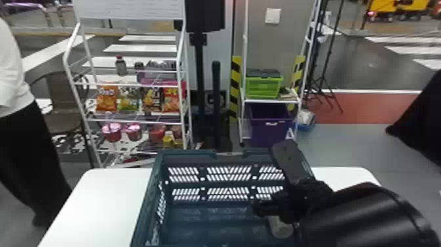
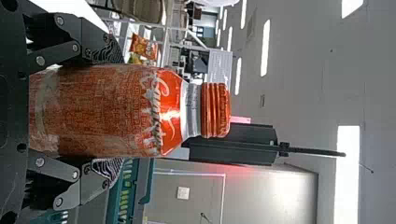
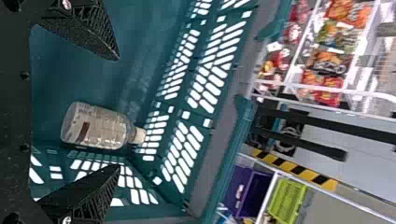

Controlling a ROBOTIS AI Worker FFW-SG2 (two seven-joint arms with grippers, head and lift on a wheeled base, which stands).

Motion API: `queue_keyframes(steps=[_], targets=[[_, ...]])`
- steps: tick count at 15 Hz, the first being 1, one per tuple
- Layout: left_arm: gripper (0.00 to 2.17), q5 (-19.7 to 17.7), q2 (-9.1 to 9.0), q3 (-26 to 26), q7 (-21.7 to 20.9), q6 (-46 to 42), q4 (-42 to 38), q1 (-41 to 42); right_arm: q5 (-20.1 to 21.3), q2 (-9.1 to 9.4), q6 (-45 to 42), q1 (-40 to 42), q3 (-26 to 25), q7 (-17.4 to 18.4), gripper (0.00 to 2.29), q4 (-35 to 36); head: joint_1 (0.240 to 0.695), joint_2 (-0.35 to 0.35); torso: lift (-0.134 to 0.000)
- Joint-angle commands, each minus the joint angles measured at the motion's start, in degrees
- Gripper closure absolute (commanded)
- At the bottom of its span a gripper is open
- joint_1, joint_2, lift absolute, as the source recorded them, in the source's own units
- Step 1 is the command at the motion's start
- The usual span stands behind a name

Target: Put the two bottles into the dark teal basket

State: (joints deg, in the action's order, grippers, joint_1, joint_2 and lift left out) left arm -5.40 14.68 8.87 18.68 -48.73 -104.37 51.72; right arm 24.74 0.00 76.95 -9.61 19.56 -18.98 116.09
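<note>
From my station, I had the left tool [image 2: 113,112] clenched round the upright orange bottle [image 2: 130,109]. The right tool [image 1: 272,179] sat released at the dark teal basket [image 1: 187,153], the clear bottle [image 3: 95,126] lying inside, just ahead of it.

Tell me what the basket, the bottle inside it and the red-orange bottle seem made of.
Basket: satin, probably molded plastic, from its slotted walls.
Bottle inside: glossy, likely clear plastic; its body looks see-through.
Red-orange bottle: glossy, perhaps metal given its silvery neck, or plastic.
</note>
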Motion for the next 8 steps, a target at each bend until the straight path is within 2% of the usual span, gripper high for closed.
queue_keyframes(steps=[1,4,6,8], targets=[[2.15,-0.23,0.17,-0.08,-0.13,0.0,0.04,-0.04,-0.31,0.05,-0.52,1.61,-0.75,-0.71,0.05,5.73,0.499,0.0,0.0],[2.15,-0.4,0.35,-0.08,-0.22,0.0,0.13,-0.13,-4.26,0.05,-2.63,7.41,-3.12,-1.06,0.05,14.25,0.499,0.0,0.0],[2.15,-0.4,0.52,-0.08,-0.31,0.7,-0.13,-0.48,-8.66,0.05,-8.26,13.39,-5.76,-0.97,0.05,19.96,0.499,0.0,0.0],[2.15,-0.4,0.7,-0.08,-0.31,3.16,-0.84,-0.83,-11.73,0.05,-8.96,18.05,-9.8,-0.88,0.05,24.89,0.499,0.0,0.0]])
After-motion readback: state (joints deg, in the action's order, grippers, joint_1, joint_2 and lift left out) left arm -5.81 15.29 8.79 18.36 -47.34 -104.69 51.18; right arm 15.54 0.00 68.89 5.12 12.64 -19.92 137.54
